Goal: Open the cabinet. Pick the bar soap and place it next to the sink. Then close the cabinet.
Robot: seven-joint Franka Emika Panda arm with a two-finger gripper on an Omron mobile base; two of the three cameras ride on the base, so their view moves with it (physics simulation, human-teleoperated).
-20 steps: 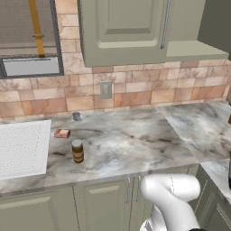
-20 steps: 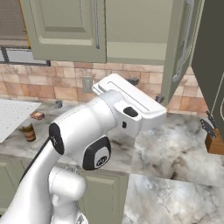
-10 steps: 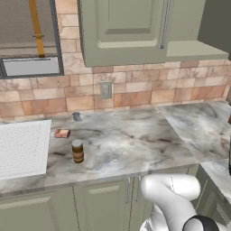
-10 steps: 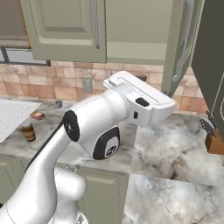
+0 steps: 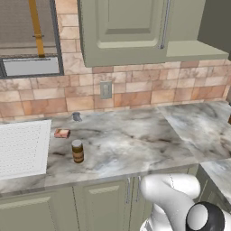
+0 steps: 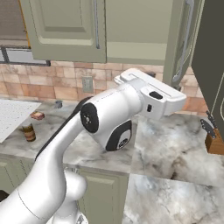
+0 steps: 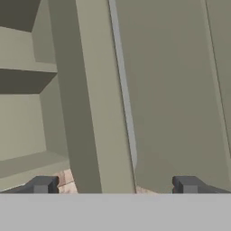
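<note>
From the left base camera I see the bar soap (image 5: 62,133) lying flat on the marble counter (image 5: 135,140), just beside the right edge of the white gridded sink (image 5: 22,146) and apart from it by a thin strip of marble. A brown jar (image 5: 77,151) stands upright nearer the counter's front edge, close to the soap but not touching. Above, the left door of the sage-green cabinet (image 5: 122,31) sits shut with its silver bar handle along its right side.

From the right base camera the arm reaches up toward the cabinet's right door (image 6: 183,43), which stands swung open, edge on to me. A knife block (image 6: 213,140) sits at the counter's right edge.

From the hand camera the gripper (image 7: 115,185) has its fingertips (image 7: 43,184) spread wide with nothing between them. Straight ahead I see the open door's edge and its handle (image 7: 124,90); bare shelves show to the left.
</note>
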